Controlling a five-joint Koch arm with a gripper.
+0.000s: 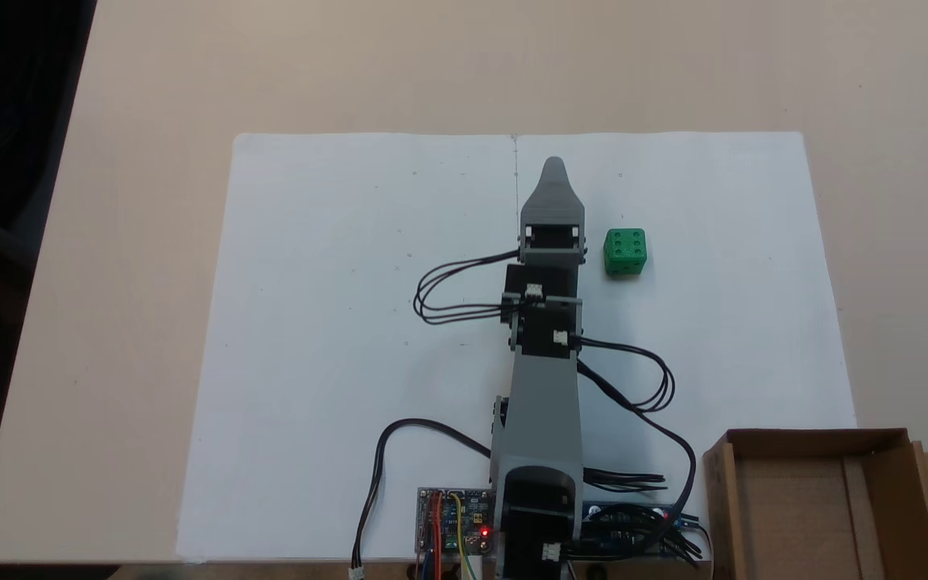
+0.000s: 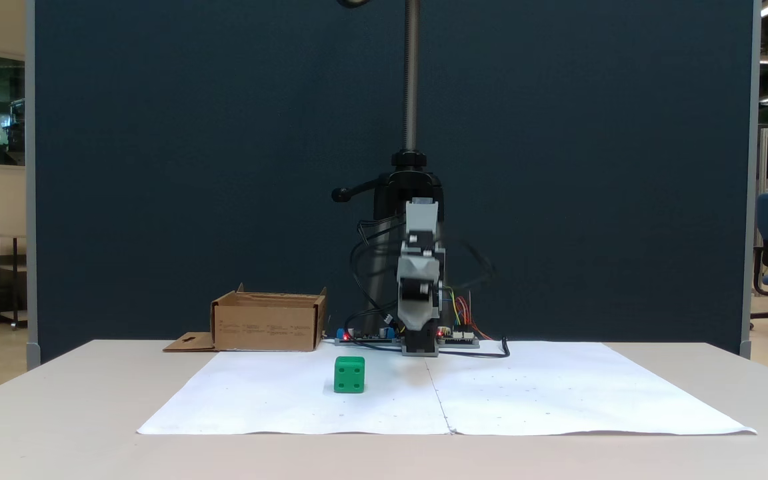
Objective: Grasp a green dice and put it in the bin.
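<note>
White paper point(image 1: 335, 338) covers the table; the green dice point(image 1: 625, 252) lies at 3 o'clock beside the gripper point(image 1: 553, 165), nothing between them. At 5 o'clock stands the bin point(image 1: 802, 515). The arm stretches to 12 o'clock; whether its pincer is closed, I cannot tell.

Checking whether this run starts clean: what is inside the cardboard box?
The box looks empty in the view from above: bare cardboard floor and walls. Its lower edge is cut off by the frame. The green dice sits outside, on the white paper.
</note>
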